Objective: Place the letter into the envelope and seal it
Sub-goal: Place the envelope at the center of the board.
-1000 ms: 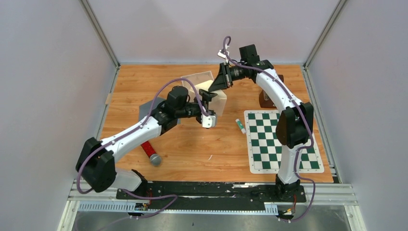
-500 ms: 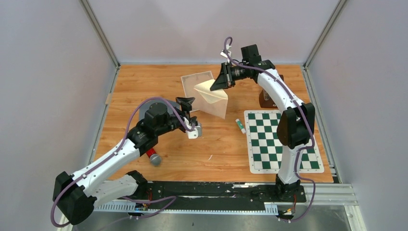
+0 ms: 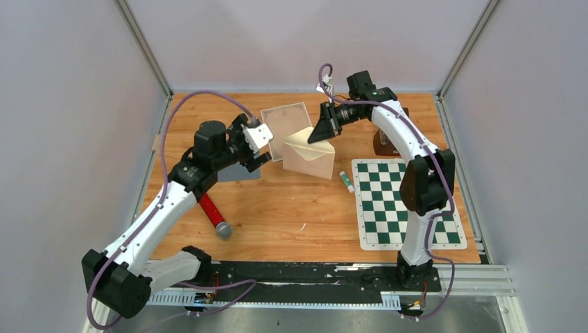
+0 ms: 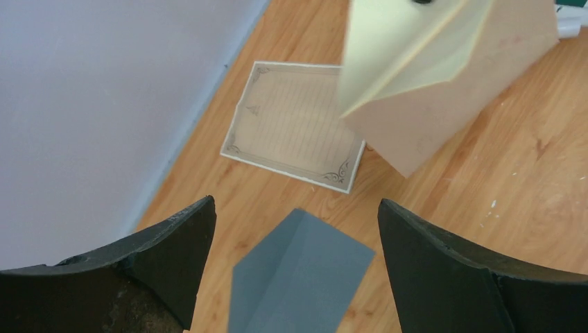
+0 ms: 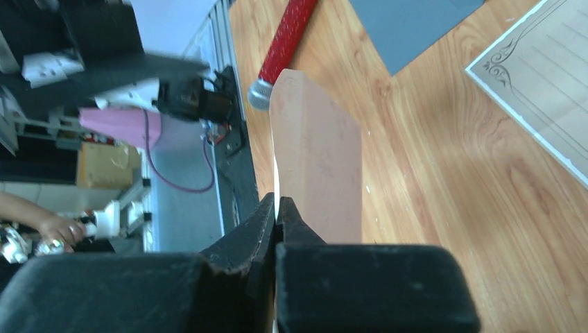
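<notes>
**Item 1 — L gripper** (image 4: 295,205): jaws wide apart, nothing between them. Change: the L arm swings off table centre, where it sat beside the envelope a sec ago, out to approx 10 o'clock. Jaws are a touch wider than before. It now hovers above a flat grey card sheet (image 4: 298,277), facing approx 2 o'clock.

**Item 2 — R gripper** (image 3: 324,127): fingers together, clamped on the upper part of the cream paper envelope w/ open flap (image 3: 310,154). The envelope hangs tilted, lower than a sec ago. Can't tell whether its bottom corner touches the wooden table (image 3: 305,215).

**Item 3 — cream lined letter sheet w/ ornate border** (image 3: 284,123): flat on the table at approx 12 o'clock, not gripped, at the envelope's 10 o'clock side.

**Misc:** red cylinder w/ grey tip (image 3: 213,216) at 8 o'clock; green-white chequered mat (image 3: 405,201) at 3 o'clock; small glue stick (image 3: 345,180) just beside the mat.

**Meaning:** the envelope is probably left to R alone, and L is freed and readied for letter pickup. Insertion and sealing are not yet begun.
</notes>
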Tool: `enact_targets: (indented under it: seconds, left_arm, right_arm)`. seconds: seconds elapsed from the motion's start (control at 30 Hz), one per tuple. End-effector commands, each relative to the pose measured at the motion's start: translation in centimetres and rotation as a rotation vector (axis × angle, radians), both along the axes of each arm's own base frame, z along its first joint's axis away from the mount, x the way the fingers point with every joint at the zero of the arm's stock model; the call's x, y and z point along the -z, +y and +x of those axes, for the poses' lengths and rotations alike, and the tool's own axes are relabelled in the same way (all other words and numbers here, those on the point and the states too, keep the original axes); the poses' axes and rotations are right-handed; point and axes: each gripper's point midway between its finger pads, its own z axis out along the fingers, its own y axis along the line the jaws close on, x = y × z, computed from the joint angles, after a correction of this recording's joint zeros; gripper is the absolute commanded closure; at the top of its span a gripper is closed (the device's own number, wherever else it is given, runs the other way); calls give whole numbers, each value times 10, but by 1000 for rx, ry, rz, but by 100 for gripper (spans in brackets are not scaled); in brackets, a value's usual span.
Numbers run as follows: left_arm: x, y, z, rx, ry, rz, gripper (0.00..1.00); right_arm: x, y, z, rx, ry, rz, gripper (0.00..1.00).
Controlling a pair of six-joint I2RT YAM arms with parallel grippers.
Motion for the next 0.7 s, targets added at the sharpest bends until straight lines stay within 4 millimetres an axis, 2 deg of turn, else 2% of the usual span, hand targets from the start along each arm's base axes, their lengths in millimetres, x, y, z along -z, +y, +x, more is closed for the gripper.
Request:
enact_targets:
  seconds: [0.0,0.17,0.33,0.37,0.4,0.47,0.57,0.67]
  left_arm:
    - [7,-2,-15,-32,307,-172,7]
    - [16,6,-15,-97,424,-246,4]
    - [58,12,-10,-193,606,-240,5]
    - [60,13,-7,-228,642,-272,5]
    - [67,15,-2,-278,697,-311,5]
    - [70,20,10,-336,743,-382,5]
    - [76,34,30,-415,776,-439,5]
    - [75,40,46,-446,789,-455,6]
  right_arm:
    - [13,-10,-31,-170,-107,0,100]
    - [47,-10,-35,-250,-38,-54,100]
    - [93,-11,-35,-280,59,-117,100]
    - [101,-11,-33,-280,71,-131,100]
    - [111,-11,-29,-272,87,-150,100]
    - [128,-12,-16,-240,82,-205,98]
    - [146,-12,8,-210,1,-259,93]
    - [157,-13,42,-136,-85,-309,79]
